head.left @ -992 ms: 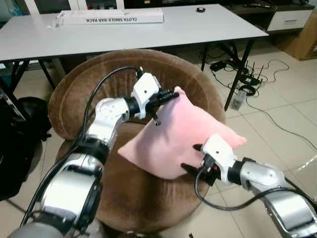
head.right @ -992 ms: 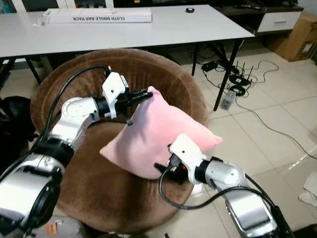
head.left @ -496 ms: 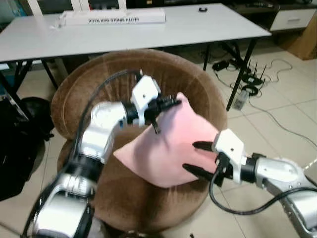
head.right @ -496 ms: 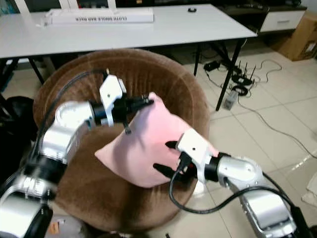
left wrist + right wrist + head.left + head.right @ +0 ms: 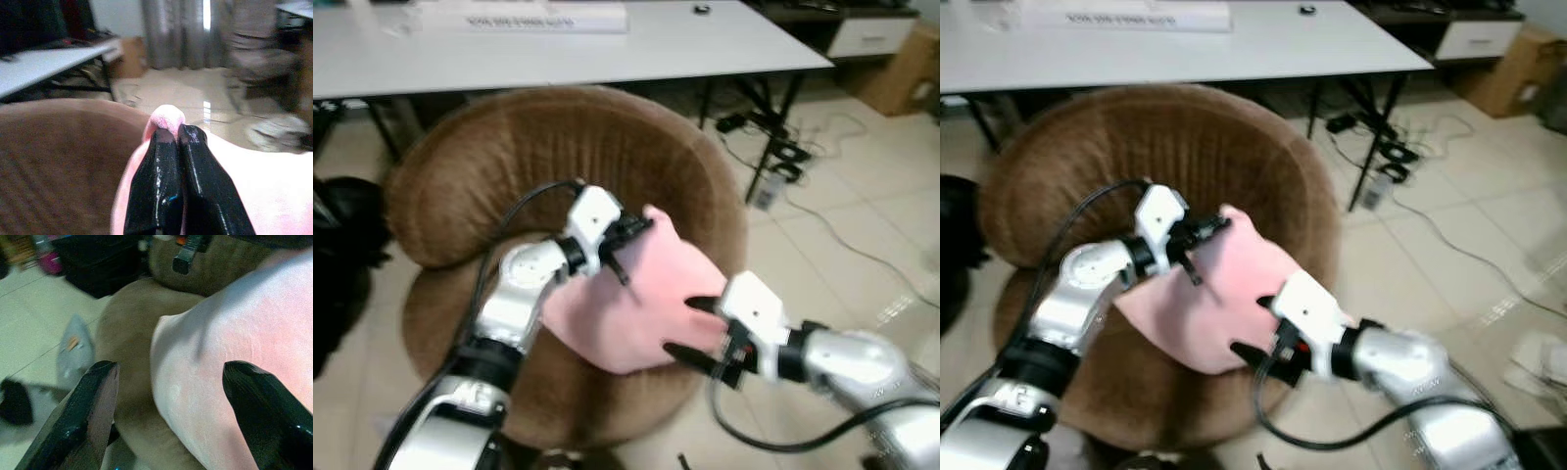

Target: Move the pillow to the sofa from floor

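Your soft pink fabric pillow (image 5: pixel 641 299) lies on the round brown plush sofa (image 5: pixel 509 157). The left gripper (image 5: pixel 628 227) pinches its far corner; the right gripper (image 5: pixel 697 328) gapes empty. Pulling away while pinched could drag it off.

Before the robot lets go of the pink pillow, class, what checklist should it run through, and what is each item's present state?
1. Pillow over the brown sofa seat: ok.
2. Left gripper pinching the pillow's corner: ok, fingers closed on it.
3. Right gripper released: ok, fingers spread wide at the pillow's edge.
4. Pillow fully resting on the seat: cannot tell, the head views are blurred.
5. Pillow clear of the seat's front edge: ok, brown seat shows in front of its lower corner.
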### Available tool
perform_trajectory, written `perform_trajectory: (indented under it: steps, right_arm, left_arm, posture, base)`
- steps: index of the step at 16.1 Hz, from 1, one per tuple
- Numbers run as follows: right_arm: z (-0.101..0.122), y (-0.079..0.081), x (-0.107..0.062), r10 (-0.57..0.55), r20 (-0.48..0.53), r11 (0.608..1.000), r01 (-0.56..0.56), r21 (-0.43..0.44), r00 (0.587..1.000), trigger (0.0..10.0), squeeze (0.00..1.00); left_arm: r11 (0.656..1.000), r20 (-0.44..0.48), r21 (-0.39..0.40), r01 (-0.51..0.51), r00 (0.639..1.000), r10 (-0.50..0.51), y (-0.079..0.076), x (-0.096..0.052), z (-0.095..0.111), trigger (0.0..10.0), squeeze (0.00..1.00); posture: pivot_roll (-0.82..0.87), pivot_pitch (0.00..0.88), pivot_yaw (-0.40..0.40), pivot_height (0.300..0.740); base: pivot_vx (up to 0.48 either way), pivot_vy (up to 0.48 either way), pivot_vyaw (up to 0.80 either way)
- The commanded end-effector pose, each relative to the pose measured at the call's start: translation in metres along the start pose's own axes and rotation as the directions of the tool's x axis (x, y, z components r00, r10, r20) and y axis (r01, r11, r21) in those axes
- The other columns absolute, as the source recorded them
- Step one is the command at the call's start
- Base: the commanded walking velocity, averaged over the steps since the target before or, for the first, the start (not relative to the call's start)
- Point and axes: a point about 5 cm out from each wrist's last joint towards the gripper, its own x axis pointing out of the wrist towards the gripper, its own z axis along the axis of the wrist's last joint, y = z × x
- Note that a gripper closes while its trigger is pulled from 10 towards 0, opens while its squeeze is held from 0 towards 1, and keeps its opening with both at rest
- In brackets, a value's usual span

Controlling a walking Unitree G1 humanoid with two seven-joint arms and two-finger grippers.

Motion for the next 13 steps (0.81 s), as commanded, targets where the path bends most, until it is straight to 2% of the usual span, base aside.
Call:
perform_trajectory:
  steps: [1, 3, 4, 6, 7, 8, 9, 10, 13]
  right_arm:
    - [0.002, 0.0, 0.004, -0.058, 0.005, 0.998, 0.058, -0.004, 0.998, 10.0, 0.0]
    - [0.006, -0.004, 0.019, -0.109, 0.036, 0.994, 0.109, -0.001, 0.993, 10.0, 0.0]
    - [0.006, -0.006, 0.025, -0.115, 0.043, 0.993, 0.116, -0.026, 0.992, 10.0, 0.0]
    - [0.01, -0.003, 0.054, -0.069, 0.069, 0.994, 0.074, -0.084, 0.995, 10.0, 0.0]
    - [0.015, 0.0, 0.072, -0.046, 0.089, 0.995, 0.054, -0.088, 0.995, 10.0, 0.0]
    - [0.016, 0.001, 0.075, -0.042, 0.094, 0.995, 0.05, -0.089, 0.995, 10.0, 0.0]
    - [0.018, 0.002, 0.086, -0.04, 0.097, 0.994, 0.049, -0.094, 0.994, 10.0, 0.0]
    - [0.018, 0.002, 0.099, -0.077, 0.101, 0.99, 0.088, -0.108, 0.992, 10.0, 0.0]
    - [0.022, 0.005, 0.113, -0.125, 0.142, 0.987, 0.138, -0.087, 0.982, 10.0, 0.0]
  left_arm:
    - [0.992, 0.017, 0.071, -0.1, 0.995, 0.099, 0.018, -0.005, 0.005, 10.0, 0.0]
    - [0.97, -0.021, 0.148, -0.195, 0.98, 0.2, 0.039, -0.013, 0.0, 10.0, 0.0]
    - [0.959, -0.031, 0.175, -0.222, 0.973, 0.231, 0.045, -0.015, -0.001, 10.0, 0.0]
    - [0.926, -0.077, 0.259, -0.275, 0.95, 0.304, 0.062, -0.021, -0.002, 10.0, 0.0]
    - [0.918, -0.1, 0.274, -0.286, 0.941, 0.323, 0.067, -0.023, -0.004, 10.0, 0.0]
    - [0.917, -0.105, 0.276, -0.286, 0.94, 0.325, 0.068, -0.023, -0.005, 10.0, 0.0]
    - [0.914, -0.117, 0.289, -0.285, 0.937, 0.329, 0.069, -0.023, -0.006, 10.0, 0.0]
    - [0.909, -0.118, 0.296, -0.292, 0.934, 0.338, 0.071, -0.021, -0.007, 10.0, 1.0]
    - [0.895, -0.101, 0.32, -0.31, 0.928, 0.357, 0.076, -0.018, -0.001, 10.0, 1.0]
  posture:
    - [-0.05, 0.145, -0.069, 0.74]
    - [-0.04, 0.179, -0.068, 0.74]
    - [-0.03, 0.185, -0.072, 0.74]
    - [-0.02, 0.187, -0.076, 0.74]
    - [-0.01, 0.19, -0.077, 0.74]
    - [-0.01, 0.191, -0.077, 0.74]
    - [0.0, 0.192, -0.078, 0.74]
    - [0.0, 0.194, -0.081, 0.74]
    - [0.01, 0.19, -0.084, 0.74]
  base:
    - [0.0, 0.0, 0.0]
    - [0.0, 0.0, 0.0]
    - [0.0, 0.0, 0.0]
    - [0.0, 0.0, 0.0]
    - [0.0, 0.0, 0.0]
    - [0.0, 0.0, 0.0]
    - [0.0, 0.0, 0.0]
    - [0.0, 0.0, 0.0]
    - [0.0, 0.0, 0.0]
